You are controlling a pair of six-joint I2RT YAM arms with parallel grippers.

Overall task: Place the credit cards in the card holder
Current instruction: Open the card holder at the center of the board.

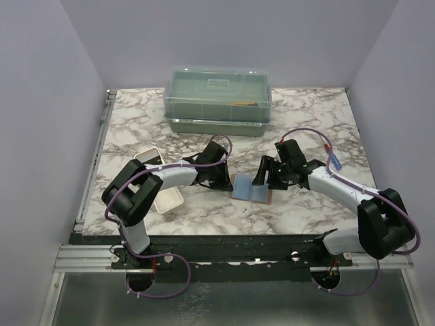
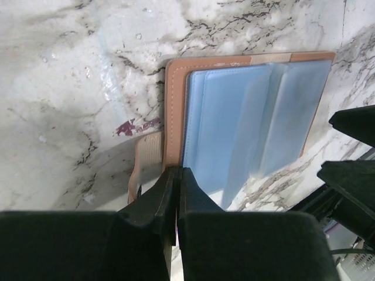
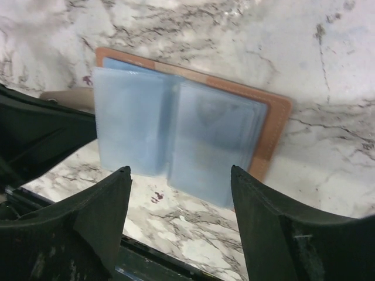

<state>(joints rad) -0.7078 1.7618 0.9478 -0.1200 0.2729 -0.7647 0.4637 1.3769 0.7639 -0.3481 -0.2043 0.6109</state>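
Green lidded box (image 1: 218,98) (translucent), white tray (image 1: 170,201), marble table (image 1: 299,210)

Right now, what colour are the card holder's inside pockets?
Pale blue pockets in the tan card holder; left wrist view shows them best.

Left arm (image 1: 170,178) and right arm (image 1: 336,185), white links, black joints, purple cables (image 1: 299,132), black fingers (image 3: 99,216)

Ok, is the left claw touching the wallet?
Cannot tell. In the left wrist view the shut left claw overlaps the brown edge of the wallet, but whether its tips rest on it or hover above is hidden.
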